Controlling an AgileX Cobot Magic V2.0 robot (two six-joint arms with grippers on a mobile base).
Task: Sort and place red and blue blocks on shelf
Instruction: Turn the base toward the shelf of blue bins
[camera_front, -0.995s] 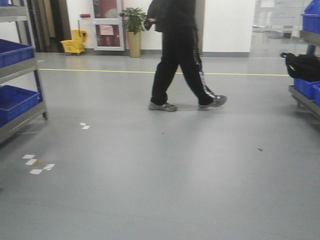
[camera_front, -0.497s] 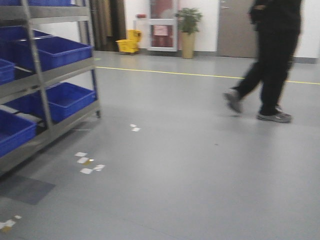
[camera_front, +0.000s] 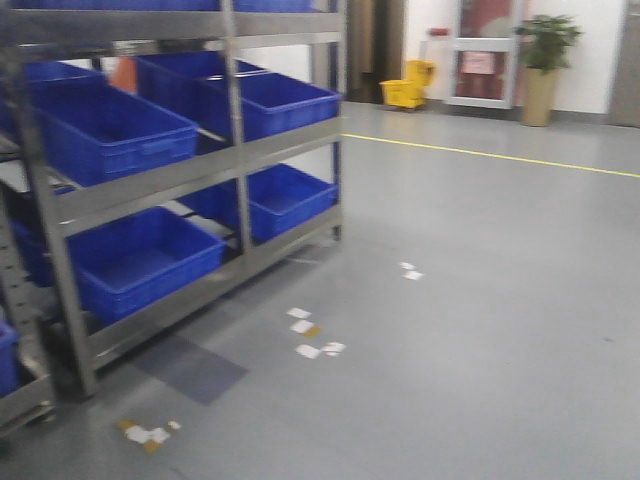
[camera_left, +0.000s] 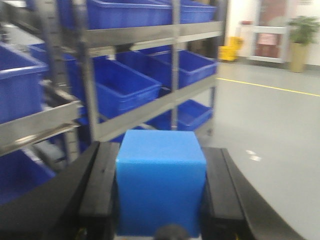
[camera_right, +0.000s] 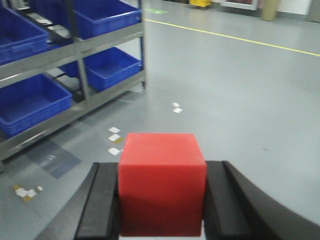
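The blue block fills the left wrist view, clamped between the black fingers of my left gripper, which is shut on it. In the right wrist view the red block sits the same way in my right gripper, shut on it. The shelf stands at the left of the front view, a steel rack holding rows of large blue tubs. It also shows ahead and left of the left gripper as the shelf, and at the upper left of the right wrist view as the shelf. Neither arm appears in the front view.
Grey floor stretches to the right of the rack, with white tape scraps and a yellow line. A yellow mop bucket, a glass door and a potted plant stand by the far wall.
The view has swung left: the rack has come from the left edge to fill the left half of the frame. The walking person has passed out of view to the right.
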